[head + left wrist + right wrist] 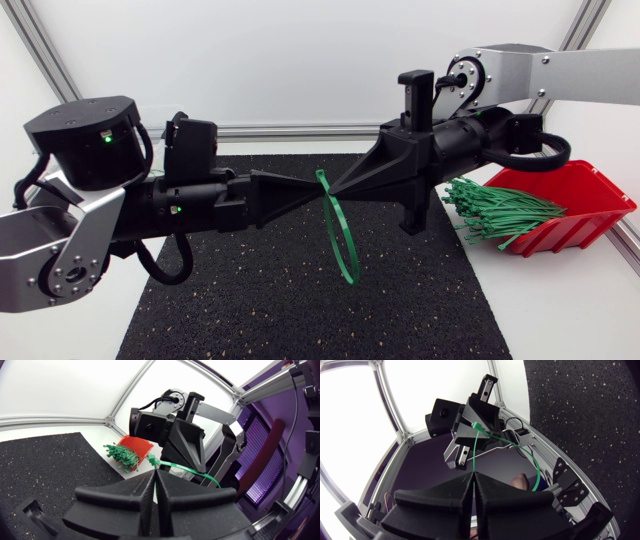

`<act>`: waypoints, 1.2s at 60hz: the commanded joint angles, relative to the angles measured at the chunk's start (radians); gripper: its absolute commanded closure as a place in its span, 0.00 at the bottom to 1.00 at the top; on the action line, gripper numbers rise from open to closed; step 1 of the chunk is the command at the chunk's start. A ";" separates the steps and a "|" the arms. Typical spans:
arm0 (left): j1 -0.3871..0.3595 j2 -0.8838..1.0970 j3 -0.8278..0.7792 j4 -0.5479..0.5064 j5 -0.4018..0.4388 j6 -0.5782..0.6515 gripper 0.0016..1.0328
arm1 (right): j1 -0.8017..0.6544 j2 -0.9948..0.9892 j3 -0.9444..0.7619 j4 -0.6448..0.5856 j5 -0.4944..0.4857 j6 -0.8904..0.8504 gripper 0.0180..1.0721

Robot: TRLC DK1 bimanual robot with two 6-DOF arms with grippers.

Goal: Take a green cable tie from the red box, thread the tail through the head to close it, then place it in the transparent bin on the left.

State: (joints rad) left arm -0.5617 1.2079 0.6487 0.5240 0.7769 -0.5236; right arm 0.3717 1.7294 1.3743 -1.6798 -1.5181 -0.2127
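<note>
Nearest the head camera, at the near left, sat the left arm [70,240], its links running right across the black mat [300,300] to the left gripper [310,191]. From the far right the right arm [540,75] came in, and the right gripper [334,187] pointed left, so the two tips nearly met nose to nose above the middle of the mat. Between them hung the green cable tie [341,235], curved into a loop that drooped below both grippers, its top pinched where the tips faced each other.

Both pairs of fingers were pressed together with only a thin seam showing. In the left wrist view the tie crossed right at the closed tips of the left gripper. In the right wrist view one strand rose straight out of the right gripper's closed tips to the other gripper's tip ahead. Each gripper appeared clamped on the tie.

Off to the right, well apart from the grippers, stood the red box [590,195] at the mat's edge — a bundle of green ties [500,212] spilled from its open side toward the mat.
</note>
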 commanded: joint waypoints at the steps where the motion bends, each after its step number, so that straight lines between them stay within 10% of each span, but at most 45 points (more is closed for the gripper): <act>1: -0.015 -0.028 -0.014 0.010 0.009 -0.004 0.96 | 0.004 0.025 -0.012 -0.116 -0.040 -0.011 0.94; 72: -0.015 -0.033 -0.003 0.008 0.005 -0.003 0.96 | 0.003 0.009 -0.012 -0.118 -0.039 -0.011 0.94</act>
State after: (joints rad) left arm -0.5636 1.2015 0.6487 0.5240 0.7765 -0.5232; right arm 0.3717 1.7279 1.3743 -1.6798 -1.5177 -0.2127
